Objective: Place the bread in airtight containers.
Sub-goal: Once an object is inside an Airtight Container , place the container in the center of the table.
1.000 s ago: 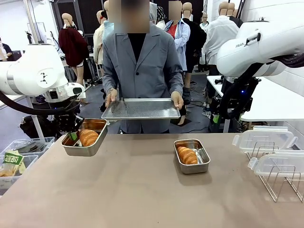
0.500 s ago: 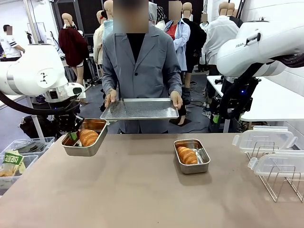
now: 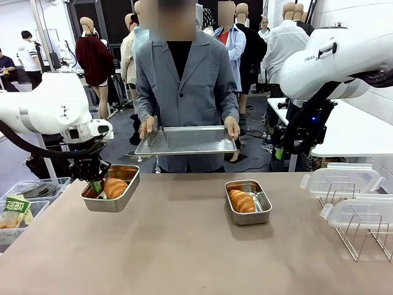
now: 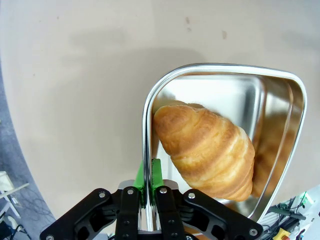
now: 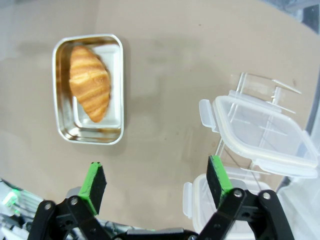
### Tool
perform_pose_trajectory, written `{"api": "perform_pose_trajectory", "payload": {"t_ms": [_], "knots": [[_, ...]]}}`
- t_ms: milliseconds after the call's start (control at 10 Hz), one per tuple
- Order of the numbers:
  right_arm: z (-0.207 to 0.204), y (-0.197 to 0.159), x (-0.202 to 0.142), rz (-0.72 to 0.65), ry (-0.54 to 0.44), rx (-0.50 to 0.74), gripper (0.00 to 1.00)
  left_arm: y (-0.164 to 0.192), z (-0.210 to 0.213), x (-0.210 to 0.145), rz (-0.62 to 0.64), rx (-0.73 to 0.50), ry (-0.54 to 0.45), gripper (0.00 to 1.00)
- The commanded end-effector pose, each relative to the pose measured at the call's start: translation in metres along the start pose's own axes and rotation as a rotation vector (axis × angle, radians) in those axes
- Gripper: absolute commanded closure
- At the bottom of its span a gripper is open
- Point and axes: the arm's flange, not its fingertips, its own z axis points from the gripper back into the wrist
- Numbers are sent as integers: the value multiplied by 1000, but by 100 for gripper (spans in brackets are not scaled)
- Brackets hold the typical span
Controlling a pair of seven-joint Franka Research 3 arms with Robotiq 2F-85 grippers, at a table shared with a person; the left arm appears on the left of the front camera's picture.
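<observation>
Front view: the left tool is clenching the left pan's rim, with a croissant lying inside. The right pan is sitting on the table, holding the other croissant. A person is holding a tray.

Left wrist: the pads are pinching that rim.

Right wrist: the right tool is hanging released above the table, with the lids nearby.

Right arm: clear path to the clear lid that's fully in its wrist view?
Probably yes. The right gripper is open and empty above the table, the clear lid lies exposed off to one side, and nothing stands between them.
</observation>
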Motion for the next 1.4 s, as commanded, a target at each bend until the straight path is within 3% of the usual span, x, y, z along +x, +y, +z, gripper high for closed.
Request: {"api": "perform_pose_trajectory", "payload": {"t_ms": [0,300,700,1100,1300], "knots": [[-1,1,-1,-8,1,18,0,13,-22,22,26,-33,-13,100],[-1,1,-1,-8,1,18,0,20,-71,27,85,-48,-56,100],[-1,1,-1,-8,1,18,0,17,-84,21,69,0,-15,96],[-1,1,-1,-8,1,18,0,14,-52,10,18,26,-40,19],[-1,1,-1,-8,1,18,0,33,1,-4,1,60,-108,19]]}}
